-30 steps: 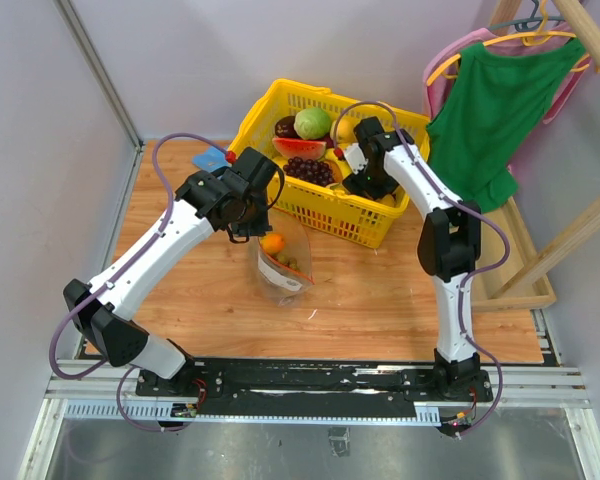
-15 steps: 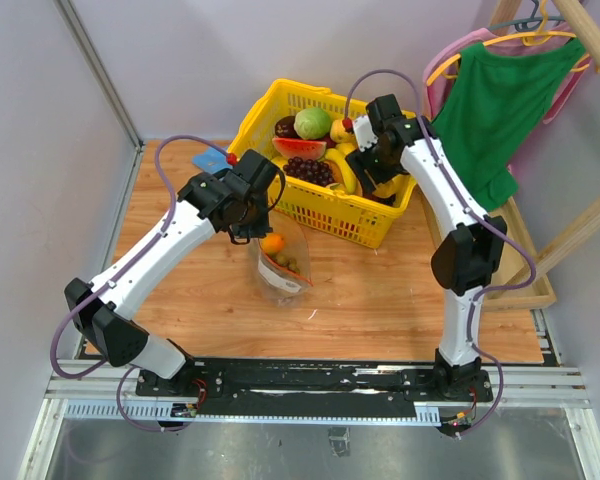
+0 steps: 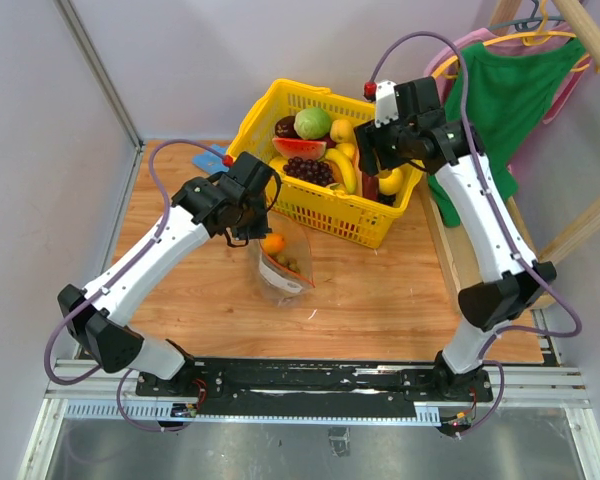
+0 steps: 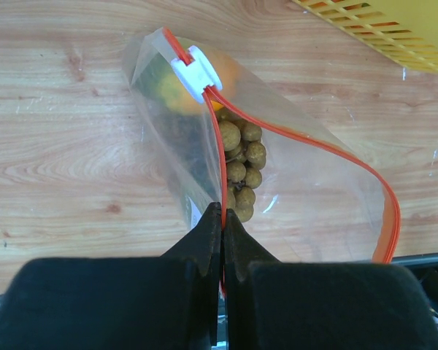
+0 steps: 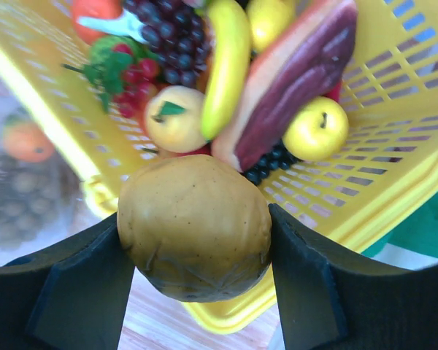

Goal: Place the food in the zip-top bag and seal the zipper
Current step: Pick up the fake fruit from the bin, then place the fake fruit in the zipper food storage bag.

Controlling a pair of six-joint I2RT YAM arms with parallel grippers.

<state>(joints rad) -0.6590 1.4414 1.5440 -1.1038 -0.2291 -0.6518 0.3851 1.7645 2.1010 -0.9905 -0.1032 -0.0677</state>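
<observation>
The clear zip-top bag (image 3: 285,265) stands on the wooden table in front of the basket. It holds a cluster of tan-brown balls (image 4: 241,171) and an orange fruit (image 4: 230,73). My left gripper (image 4: 223,211) is shut on the orange-red zipper (image 4: 217,149) at the bag's mouth, near a white slider (image 4: 196,73). The mouth gapes open to the right. My right gripper (image 5: 195,233) is shut on a round tan-yellow fruit (image 5: 193,226) and holds it above the basket's near right corner (image 3: 388,178). A yellow banana (image 5: 223,65) and a green fruit (image 3: 313,123) lie in the basket.
The yellow basket (image 3: 250,115) also holds purple grapes (image 3: 310,170), a watermelon slice (image 3: 298,147) and small yellow fruits (image 5: 315,127). A blue cloth (image 3: 210,158) lies at the back left. A green garment (image 3: 500,110) hangs on a wooden rack (image 3: 580,230) at the right.
My right gripper has risen out of the basket with the tan-yellow fruit and swung up and to the right. My left gripper still holds the bag's zipper in place.
</observation>
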